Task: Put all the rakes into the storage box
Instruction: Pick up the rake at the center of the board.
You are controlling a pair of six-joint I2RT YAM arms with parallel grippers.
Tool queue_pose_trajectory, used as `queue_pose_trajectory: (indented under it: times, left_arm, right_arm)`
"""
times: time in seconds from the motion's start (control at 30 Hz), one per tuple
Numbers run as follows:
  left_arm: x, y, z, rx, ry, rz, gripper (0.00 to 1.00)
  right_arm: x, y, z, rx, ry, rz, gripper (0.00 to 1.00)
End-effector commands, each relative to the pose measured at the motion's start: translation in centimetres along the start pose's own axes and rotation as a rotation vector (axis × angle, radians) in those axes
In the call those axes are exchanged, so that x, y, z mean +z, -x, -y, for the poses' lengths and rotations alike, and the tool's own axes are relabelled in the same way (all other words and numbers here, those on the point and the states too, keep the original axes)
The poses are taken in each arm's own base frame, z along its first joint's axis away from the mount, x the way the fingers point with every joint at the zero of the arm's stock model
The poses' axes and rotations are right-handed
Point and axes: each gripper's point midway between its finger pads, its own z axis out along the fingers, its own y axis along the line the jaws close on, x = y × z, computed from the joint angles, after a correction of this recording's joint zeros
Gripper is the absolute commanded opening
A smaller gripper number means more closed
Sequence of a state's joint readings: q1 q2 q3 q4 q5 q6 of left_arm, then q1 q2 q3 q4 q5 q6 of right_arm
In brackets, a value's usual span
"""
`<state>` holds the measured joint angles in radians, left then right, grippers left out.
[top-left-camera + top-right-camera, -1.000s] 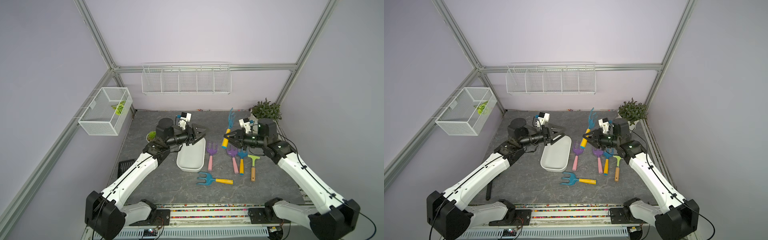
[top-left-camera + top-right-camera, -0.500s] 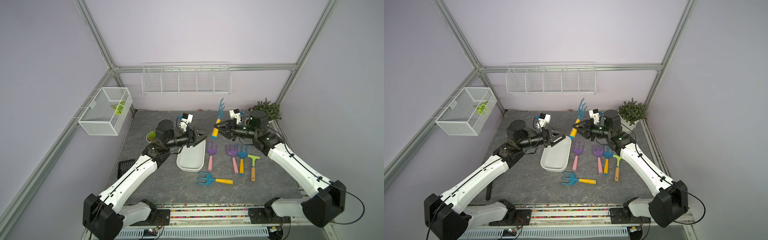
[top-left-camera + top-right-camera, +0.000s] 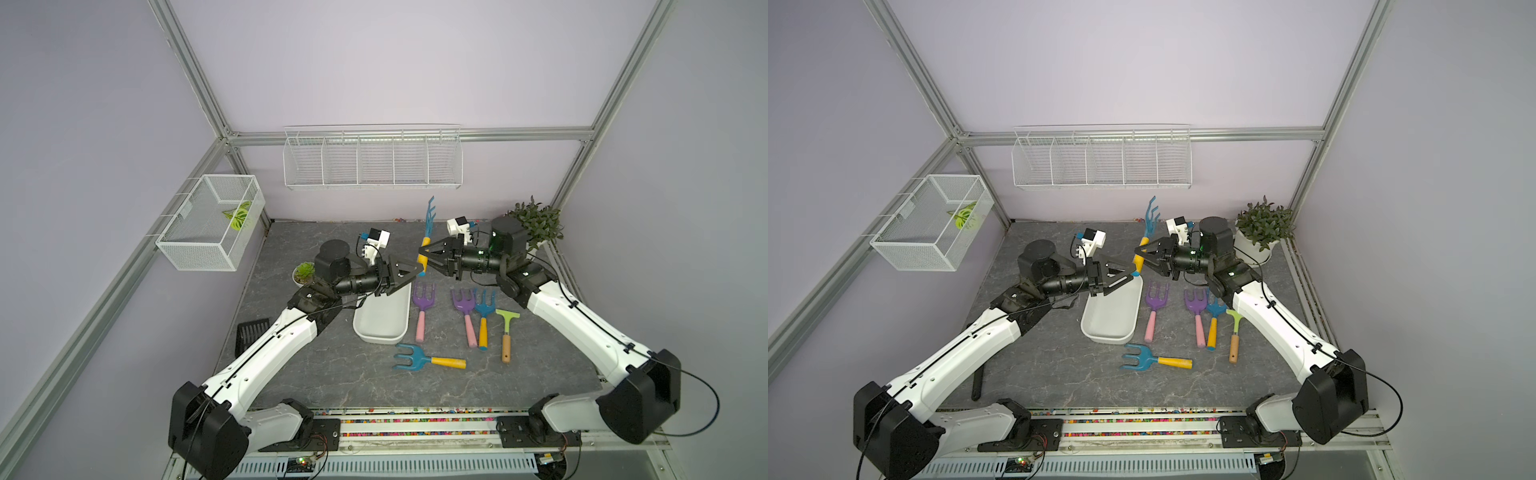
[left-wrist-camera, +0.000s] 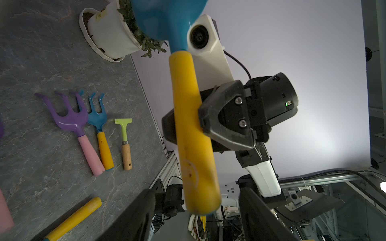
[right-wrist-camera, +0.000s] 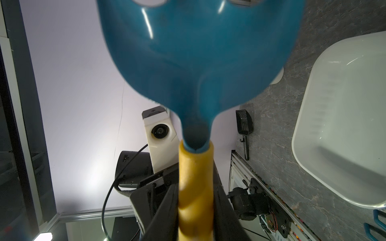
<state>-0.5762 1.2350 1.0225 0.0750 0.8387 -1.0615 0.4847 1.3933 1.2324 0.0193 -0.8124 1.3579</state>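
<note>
Pinching the glossy blue rake [image 3: 429,217] by its yellow handle, the right gripper [image 3: 423,257] has carried it between the spread jaws of the left gripper [image 3: 415,274], above the smooth white storage box [image 3: 380,332].

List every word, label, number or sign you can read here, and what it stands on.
No text is legible.
On the plant pot, a yellow label: blurred.
On the rake handle, a round stamp: too faint.
On the right arm's black motor, a white mark: too small.
</note>
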Motion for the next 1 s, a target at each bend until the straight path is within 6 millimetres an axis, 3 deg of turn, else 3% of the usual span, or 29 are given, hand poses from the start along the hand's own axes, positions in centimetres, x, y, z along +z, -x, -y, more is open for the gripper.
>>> queue_pose_trajectory:
  times: [0.0,0.4,0.97]
  left_arm:
    - [0.2,0.4,1.4,0.047,-0.045,-0.006,0.66]
    - [0.4,0.6,2.9,0.011,-0.122,-0.020,0.53]
    - [0.0,-1.1,1.7,-0.031,-0.116,-0.059,0.35]
  right_arm:
    - [0.4,-0.8,-1.6,-0.038,0.046,-0.041,0.00]
    - [1.1,-1.0,-0.8,-0.068,0.023,-0.036,0.00]
    - [0.4,-1.1,0.8,-0.164,-0.088,-0.010,0.00]
